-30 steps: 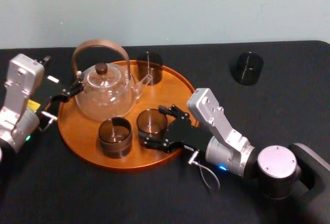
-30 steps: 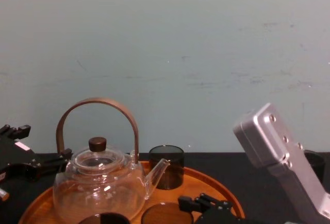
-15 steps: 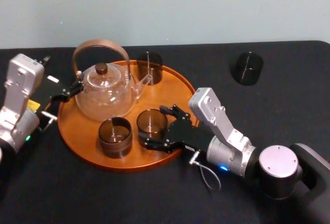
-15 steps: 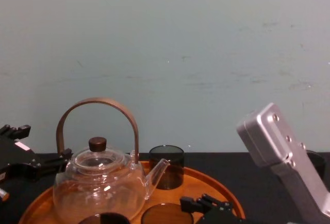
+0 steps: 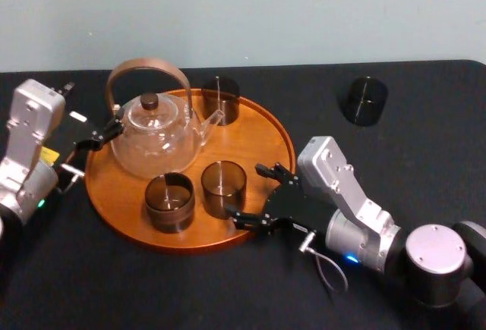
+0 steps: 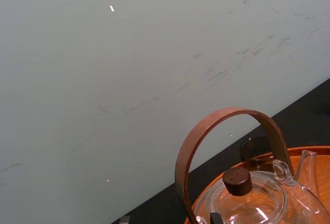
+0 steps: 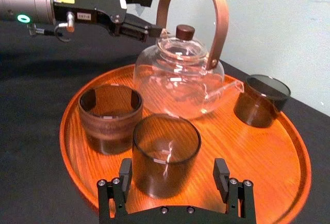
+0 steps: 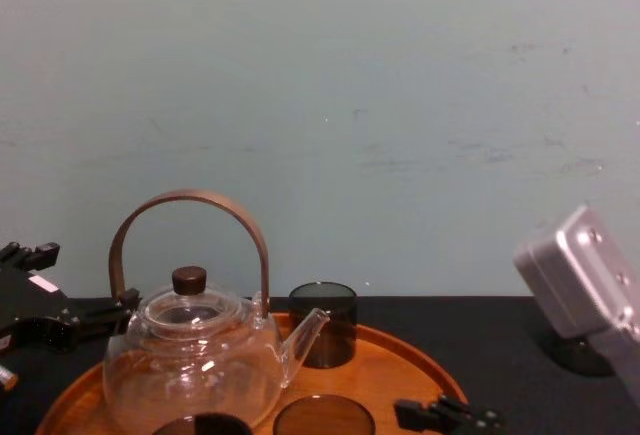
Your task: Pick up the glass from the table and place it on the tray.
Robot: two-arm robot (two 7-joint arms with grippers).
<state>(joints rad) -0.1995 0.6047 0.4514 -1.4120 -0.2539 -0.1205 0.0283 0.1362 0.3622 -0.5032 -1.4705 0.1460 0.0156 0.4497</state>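
A smoky brown glass [image 5: 223,186] [image 7: 166,154] stands upright on the round wooden tray [image 5: 277,129] [image 7: 278,152], near its front rim. My right gripper [image 5: 248,193] [image 7: 173,168] is open just to the right of this glass, its fingers [image 7: 125,175] apart from the glass on both sides. Another dark glass [image 5: 364,100] stands on the black table [image 5: 228,292] at the back right. My left gripper [image 5: 87,110] [image 7: 147,14] sits open at the tray's left edge, one fingertip close to the teapot's handle.
A glass teapot [image 5: 156,136] [image 7: 178,77] with a brown arched handle fills the tray's back left. Two more brown glasses stand on the tray, one at the front left [image 5: 169,201] and one at the back [image 5: 220,99]. A pale wall runs behind the table.
My right gripper has drawn back from the front glass toward the tray's rim, fingers spread a little wider. The glass stays upright on the tray. The left arm has not moved.
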